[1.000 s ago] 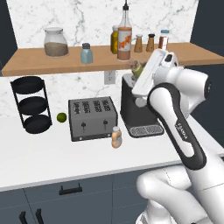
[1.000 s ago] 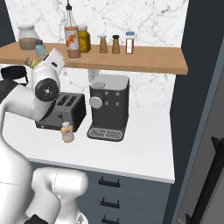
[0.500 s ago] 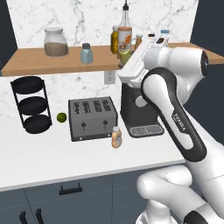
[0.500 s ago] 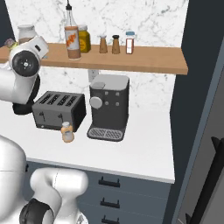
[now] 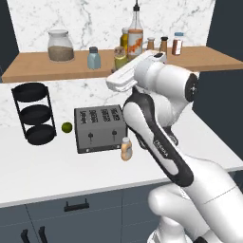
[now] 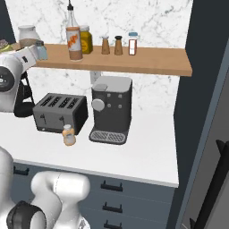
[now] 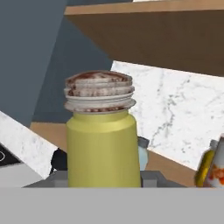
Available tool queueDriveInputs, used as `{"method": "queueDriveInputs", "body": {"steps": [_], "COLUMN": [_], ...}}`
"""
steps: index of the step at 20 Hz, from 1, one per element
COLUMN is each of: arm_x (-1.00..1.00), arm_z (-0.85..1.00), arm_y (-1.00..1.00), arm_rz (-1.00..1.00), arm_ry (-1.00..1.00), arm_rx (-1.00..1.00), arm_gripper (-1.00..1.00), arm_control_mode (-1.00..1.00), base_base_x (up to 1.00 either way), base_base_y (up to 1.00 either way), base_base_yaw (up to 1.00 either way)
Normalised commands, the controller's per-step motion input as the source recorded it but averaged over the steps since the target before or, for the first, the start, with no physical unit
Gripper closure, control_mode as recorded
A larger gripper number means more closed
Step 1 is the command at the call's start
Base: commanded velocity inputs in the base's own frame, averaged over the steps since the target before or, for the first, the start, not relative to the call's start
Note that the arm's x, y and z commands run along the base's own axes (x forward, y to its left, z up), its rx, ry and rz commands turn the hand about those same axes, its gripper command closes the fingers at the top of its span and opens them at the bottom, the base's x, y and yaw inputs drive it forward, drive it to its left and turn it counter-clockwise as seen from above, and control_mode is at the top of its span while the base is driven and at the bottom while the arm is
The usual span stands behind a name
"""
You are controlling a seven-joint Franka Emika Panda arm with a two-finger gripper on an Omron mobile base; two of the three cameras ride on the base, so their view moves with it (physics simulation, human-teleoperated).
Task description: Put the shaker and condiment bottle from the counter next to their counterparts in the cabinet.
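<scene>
Shaker, yellow-green with its reddish-brown and white cap uppermost, sat clamped between the jaws of the gripper, filling the middle of the hand view and standing upright along the jaws' own line. Its long axis looked vertical, so a straight set-down would probably need no turning of the wrist. Just beyond it in the hand view peeped the pale blue shaker, a little to the right and farther back, with the wooden shelf running under both. In the left base view the held shaker hung at shelf height, to the right of the pale blue shaker and left of the tall orange-labelled bottle. The coming move, as I judged it, turned on that gap: the counterpart lay to the left of the jaws, near but not touching.

Outward from the hand, the arm was raised high and bent sharply, its forearm climbing from the base and the wrist folded over towards the shelf. Below, the peach-orange condiment bottle stood on the white table, just in front of the toaster, not yet handled. A glass jar stood farther left along the shelf.
</scene>
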Motion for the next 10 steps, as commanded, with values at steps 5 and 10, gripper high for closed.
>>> {"method": "queueDriveInputs", "body": {"steps": [5,10], "arm_x": [0.23,0.07], "arm_z": [-0.11,0.46], "arm_y": [0.55,0.01], "arm_rz": [-0.43,-0.24], "arm_ry": [0.05,0.22], "arm_rx": [0.03,0.29], "arm_gripper": [1.0,1.0], "arm_control_mode": [-1.0,-1.0], "base_base_x": [0.0,0.0], "base_base_y": [0.0,0.0], "base_base_yaw": [0.0,0.0]}}
